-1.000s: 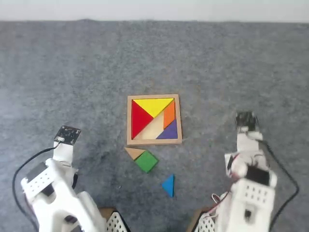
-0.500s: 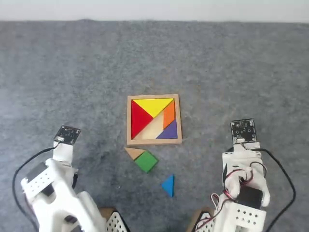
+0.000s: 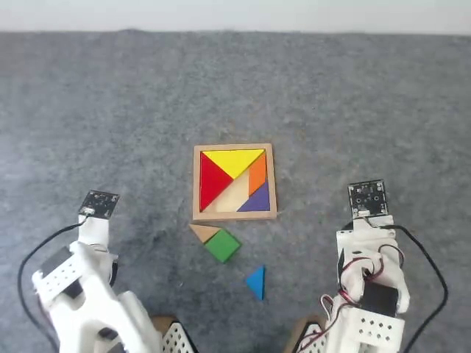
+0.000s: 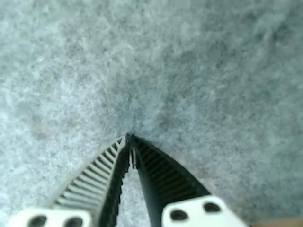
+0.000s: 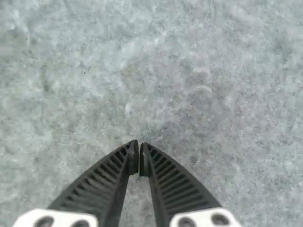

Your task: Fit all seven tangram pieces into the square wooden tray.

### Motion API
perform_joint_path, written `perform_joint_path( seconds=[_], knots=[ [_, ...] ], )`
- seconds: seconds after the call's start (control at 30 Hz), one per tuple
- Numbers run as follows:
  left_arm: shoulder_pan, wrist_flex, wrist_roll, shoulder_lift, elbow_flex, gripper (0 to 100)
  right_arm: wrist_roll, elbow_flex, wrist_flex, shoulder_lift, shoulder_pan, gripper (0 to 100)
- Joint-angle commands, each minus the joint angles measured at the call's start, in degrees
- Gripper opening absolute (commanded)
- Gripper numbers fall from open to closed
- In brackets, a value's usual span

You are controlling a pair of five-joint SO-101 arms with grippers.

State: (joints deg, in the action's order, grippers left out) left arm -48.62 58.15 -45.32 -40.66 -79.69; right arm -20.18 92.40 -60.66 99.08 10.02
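The square wooden tray (image 3: 235, 216) lies mid-table with yellow, red, orange and purple pieces (image 3: 234, 160) fitted in it; a bare wooden patch shows in its lower middle. Just in front of the tray lie a tan triangle (image 3: 204, 232) and a green square (image 3: 223, 245) touching it. A blue triangle (image 3: 256, 282) lies nearer the front. My left gripper (image 4: 130, 138) is shut over bare carpet, left of the loose pieces. My right gripper (image 5: 138, 143) is shut too, over carpet right of the tray.
Grey carpet (image 3: 235, 88) covers the whole table. The left arm (image 3: 81, 279) stands at the front left and the right arm (image 3: 369, 272) at the front right, both drawn back from the tray. Cables loop beside each arm base.
The right arm has drawn back toward its base and straightened; its gripper now sits a little higher. The left arm has barely shifted. No piece has moved.
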Motion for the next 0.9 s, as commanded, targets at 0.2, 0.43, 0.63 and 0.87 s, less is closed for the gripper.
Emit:
perform_joint_path(
  seconds=[0.2,0.43,0.63,0.87],
  knots=[
    [-0.62,-2.55,0.53,-0.62,-0.13,1,0.62,1.05,5.85,0.04,-0.57,0.9],
    [0.35,-2.55,0.62,-0.62,-0.22,1,0.62,1.23,5.67,0.04,-1.80,3.6],
    [0.35,-2.55,0.62,-0.62,-0.22,1,0.62,1.23,5.76,0.04,-1.98,3.7],
    [0.35,-2.55,0.62,-0.62,-0.22,1,0.70,1.23,5.76,0.04,-1.98,3.7]
  ],
)
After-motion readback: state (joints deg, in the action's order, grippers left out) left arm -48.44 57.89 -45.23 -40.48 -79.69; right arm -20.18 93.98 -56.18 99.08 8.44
